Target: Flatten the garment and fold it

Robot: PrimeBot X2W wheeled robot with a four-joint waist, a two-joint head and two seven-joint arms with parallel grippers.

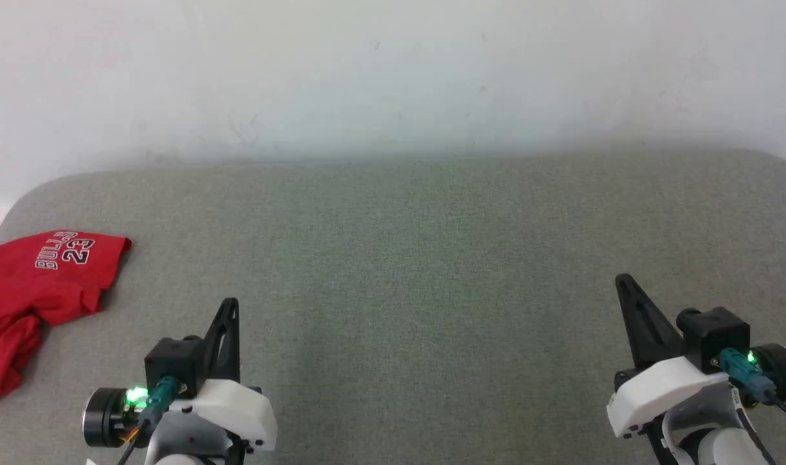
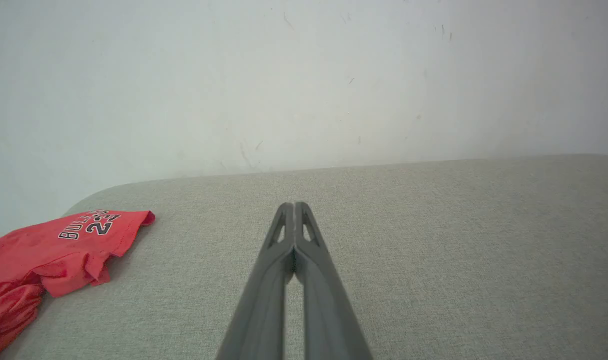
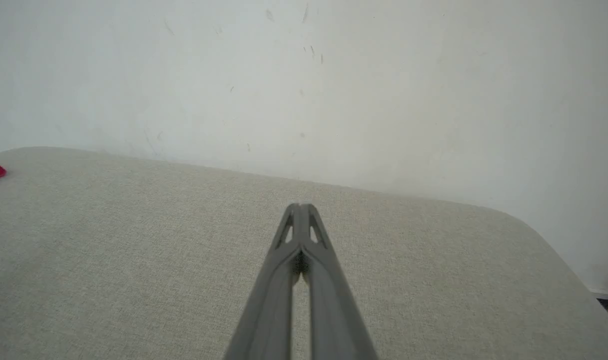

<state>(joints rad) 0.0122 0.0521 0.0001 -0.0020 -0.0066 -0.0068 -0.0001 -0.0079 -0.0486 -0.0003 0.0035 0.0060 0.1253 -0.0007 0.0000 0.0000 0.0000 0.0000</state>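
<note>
Red garment [image 1: 41, 284] lies crumpled at the left edge of the tabletop [image 1: 418, 258], lettering up, lower part bunched. Whether it hangs over that edge is unclear.

Step in hand: reach. Being nearer, the left hand [image 1: 231, 303] should unclench, pinch a free hem corner and drag the cloth toward centre before spreading.

Left hand and right hand [image 1: 622, 279]: both clenched, empty, clear of the cloth.
</note>
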